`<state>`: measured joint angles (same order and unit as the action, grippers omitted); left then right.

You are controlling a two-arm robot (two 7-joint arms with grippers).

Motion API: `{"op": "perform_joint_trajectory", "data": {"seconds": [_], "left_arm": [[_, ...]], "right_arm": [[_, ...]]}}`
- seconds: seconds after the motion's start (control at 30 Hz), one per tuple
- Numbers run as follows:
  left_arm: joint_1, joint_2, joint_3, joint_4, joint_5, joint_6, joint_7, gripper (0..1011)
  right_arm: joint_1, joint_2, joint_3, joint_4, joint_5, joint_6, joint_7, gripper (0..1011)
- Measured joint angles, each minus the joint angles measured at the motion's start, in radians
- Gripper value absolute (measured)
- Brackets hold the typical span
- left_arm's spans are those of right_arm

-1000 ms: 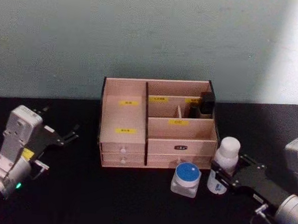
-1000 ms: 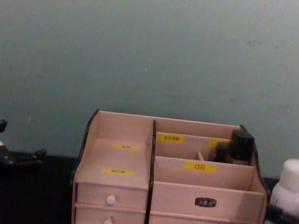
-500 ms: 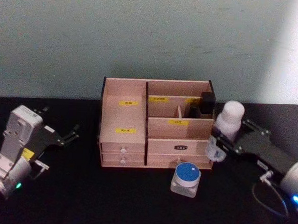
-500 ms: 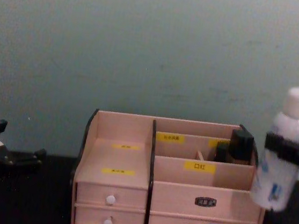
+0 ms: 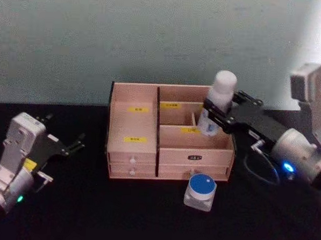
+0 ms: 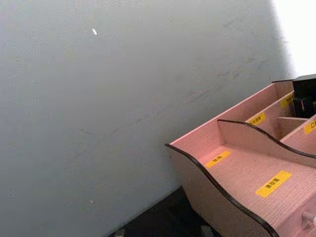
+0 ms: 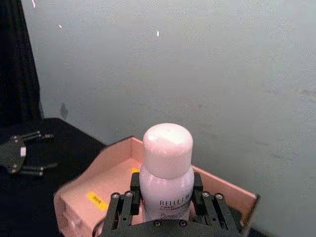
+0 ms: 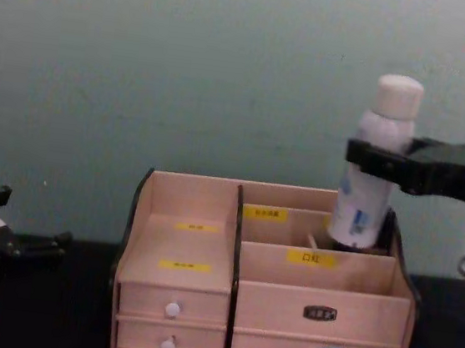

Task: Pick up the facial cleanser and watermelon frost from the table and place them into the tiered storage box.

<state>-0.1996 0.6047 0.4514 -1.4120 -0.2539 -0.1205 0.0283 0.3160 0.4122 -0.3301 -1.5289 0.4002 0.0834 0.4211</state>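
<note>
The facial cleanser [image 5: 220,99], a white bottle with a pale rounded cap, hangs upright over the back right compartments of the tiered storage box [image 5: 133,126]. My right gripper [image 5: 217,114] is shut on its middle. From the chest view the bottle [image 8: 371,177] has its base about level with the front edge of the box's [image 8: 183,236] back compartments, held by the right gripper [image 8: 378,161]. The right wrist view has the bottle [image 7: 167,165] between the fingers [image 7: 129,200]. The watermelon frost [image 5: 201,191], a small jar with a blue lid, stands on the table before the box's right front. My left gripper [image 5: 68,127] rests open at the far left.
A black table [image 5: 118,209] carries everything, with a plain pale wall behind. A dark item [image 6: 306,94] sits in the box's back right compartment. Two white-knobbed drawers [image 8: 172,310] face front on the box's left side. The left gripper [image 7: 49,150] lies well away from the box [image 7: 94,192].
The right gripper has lifted the facial cleanser from the table beside the box, carrying it up and leftward to above the back right compartments. The left arm and the jar stayed put.
</note>
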Motion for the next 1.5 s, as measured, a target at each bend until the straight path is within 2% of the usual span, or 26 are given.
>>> {"op": "perform_joint_trajectory", "data": {"seconds": [0.27, 0.57, 0.93, 1.5], "left_arm": [[0.0, 0.0, 0.0, 0.0, 0.0, 0.0, 0.0, 1001], [0.0, 0.0, 0.0, 0.0, 0.0, 0.0, 0.0, 1001], [0.0, 0.0, 0.0, 0.0, 0.0, 0.0, 0.0, 1002], [0.0, 0.0, 0.0, 0.0, 0.0, 0.0, 0.0, 1001]], "right_arm": [[0.127, -0.068, -0.048, 0.149, -0.003, -0.007, 0.022, 592], [0.213, -0.124, -0.075, 0.291, -0.006, -0.027, 0.033, 591], [0.269, -0.162, -0.083, 0.403, -0.002, -0.037, 0.043, 592], [0.303, -0.194, -0.099, 0.482, -0.012, -0.049, 0.059, 592]]}}
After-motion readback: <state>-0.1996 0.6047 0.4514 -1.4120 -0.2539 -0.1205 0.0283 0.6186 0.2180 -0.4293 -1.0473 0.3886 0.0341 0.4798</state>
